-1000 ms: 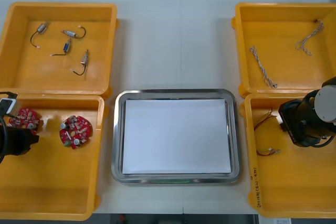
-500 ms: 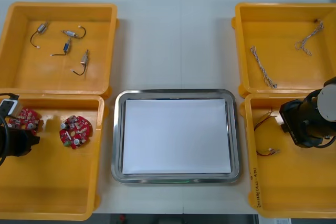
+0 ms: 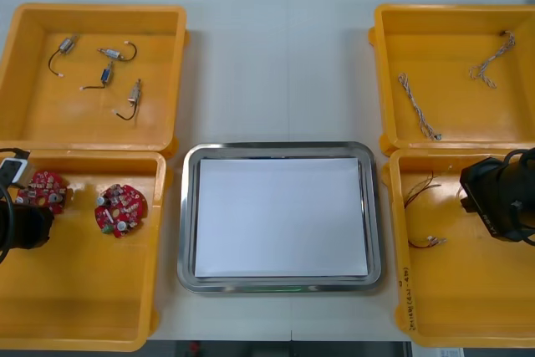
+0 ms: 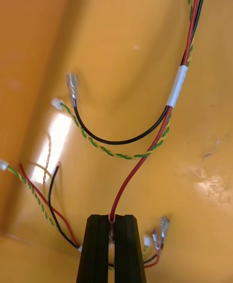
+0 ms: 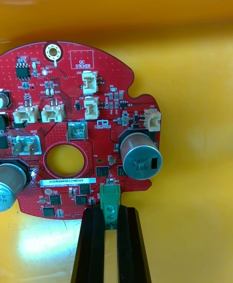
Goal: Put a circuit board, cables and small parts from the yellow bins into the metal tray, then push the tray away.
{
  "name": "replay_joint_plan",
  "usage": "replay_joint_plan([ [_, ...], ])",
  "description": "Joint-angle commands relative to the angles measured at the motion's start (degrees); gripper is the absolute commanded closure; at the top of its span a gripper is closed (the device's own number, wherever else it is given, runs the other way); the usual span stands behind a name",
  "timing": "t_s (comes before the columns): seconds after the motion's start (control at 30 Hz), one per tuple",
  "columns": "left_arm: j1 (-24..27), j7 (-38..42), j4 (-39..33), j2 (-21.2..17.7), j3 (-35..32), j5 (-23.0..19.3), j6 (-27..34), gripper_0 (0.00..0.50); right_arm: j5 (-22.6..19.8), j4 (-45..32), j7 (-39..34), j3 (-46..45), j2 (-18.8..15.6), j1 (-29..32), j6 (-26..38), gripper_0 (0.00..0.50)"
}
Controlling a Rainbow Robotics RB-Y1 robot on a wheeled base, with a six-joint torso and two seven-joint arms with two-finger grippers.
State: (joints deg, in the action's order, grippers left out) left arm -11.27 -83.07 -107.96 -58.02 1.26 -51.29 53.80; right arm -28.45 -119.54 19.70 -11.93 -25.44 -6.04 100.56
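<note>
**A:** The desk (image 3: 284, 64) is carrying yellow bins (image 3: 84, 307) on both sides, and the metal tray (image 3: 185, 215) is sitting in the gap between them so either arm can reach it. It's showing white inside, with nothing lying in it yet.

**B:** What's the left end effector (image 5: 110, 212) doing?

**A:** It's working in the near-left bin (image 3: 50, 290), pinching the green connector (image 5: 109, 200) at the rim of a circuit board (image 5: 73, 133). The board is lying flat, so that raised part is giving the fingers something to bite on. A second board (image 3: 120, 209) is lying just beside it, untouched.

**B:** And the right end effector (image 4: 111, 222)?

**A:** It's sitting in the near-right bin (image 3: 451, 307), clamping the red wire of a cable (image 4: 177, 86) near its end. The rest is trailing over the bin floor.

**B:** Small metal parts (image 3: 104, 73)?

**A:** They're waiting in the far-left bin (image 3: 33, 123). I'm reading this as early in the task, with both grasps made and the lifts to follow.
</note>
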Motion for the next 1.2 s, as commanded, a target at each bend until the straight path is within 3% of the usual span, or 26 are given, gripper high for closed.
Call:
replay_joint_plan([
  [0.03, 1.43, -5.17, -0.14, -2.53, 0.58, 0.31, -0.62, 0.500, -0.73, -6.41, 2.00, -2.22, -1.81, 4.28, 1.30, 0.500],
  [0.37, 1.43, -5.79, -0.76, -2.62, -0.30, -0.22, 0.52, 0.500, -1.43, -13.35, 2.53, -2.75, -0.49, 10.34, 2.10, 0.500],
  [0.6, 0.20, -5.79, -5.06, -2.53, -5.31, -1.27, 7.82, 0.500, -0.82, -17.04, 2.62, -2.66, 1.88, 12.72, 3.85, 0.500],
  [0.9, -2.53, -5.61, -10.34, -2.45, -10.58, -2.77, 12.30, 0.500, 0.85, -19.77, 2.71, -2.66, 5.49, 12.72, 7.19, 0.500],
  [1.1, -2.70, -5.35, -14.73, -1.13, -15.24, -3.65, 20.12, 0.500, 0.85, -19.77, 3.06, -2.57, 6.02, 12.80, 7.19, 0.500],
  [1.2, -2.61, -5.00, -17.10, -0.34, -17.52, -4.09, 23.64, 0.500, 0.85, -19.77, 3.06, -2.57, 6.02, 12.80, 7.19, 0.447],
])
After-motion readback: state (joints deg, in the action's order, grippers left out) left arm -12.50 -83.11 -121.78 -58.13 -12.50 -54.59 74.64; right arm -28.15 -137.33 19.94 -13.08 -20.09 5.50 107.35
